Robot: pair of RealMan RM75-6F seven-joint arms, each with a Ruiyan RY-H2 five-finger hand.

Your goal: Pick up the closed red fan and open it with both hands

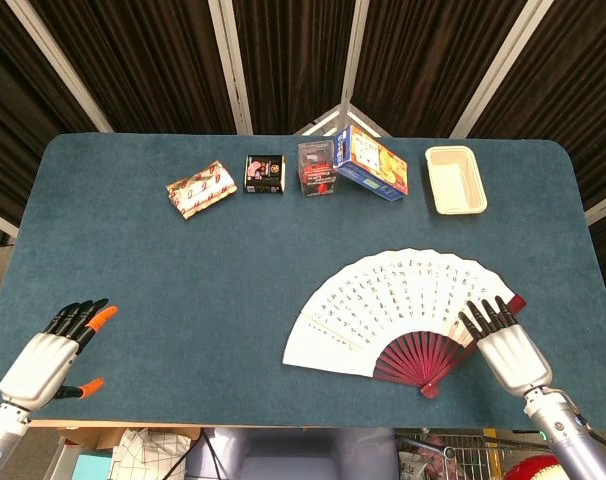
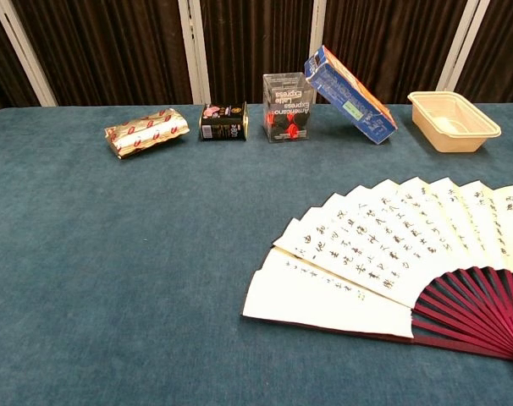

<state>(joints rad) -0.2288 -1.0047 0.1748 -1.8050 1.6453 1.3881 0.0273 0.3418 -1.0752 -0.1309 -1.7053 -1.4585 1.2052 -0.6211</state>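
Fan (image 1: 403, 300) lies fully spread on table (image 1: 183, 270); task looks done. Right robot hand (image 1: 507, 345) at fan's right edge, grip unclear; left robot hand (image 1: 45, 357) released, well apart. Next: withdraw.

Matt white paper fan (image 1: 403, 300) with glossy red ribs lies on napped teal cloth table (image 1: 183, 270).

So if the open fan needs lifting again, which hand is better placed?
The right hand: its fingertips lie at the right edge of the fan, beside the red ribs. The left hand sits at the near left corner of the table, far from it.
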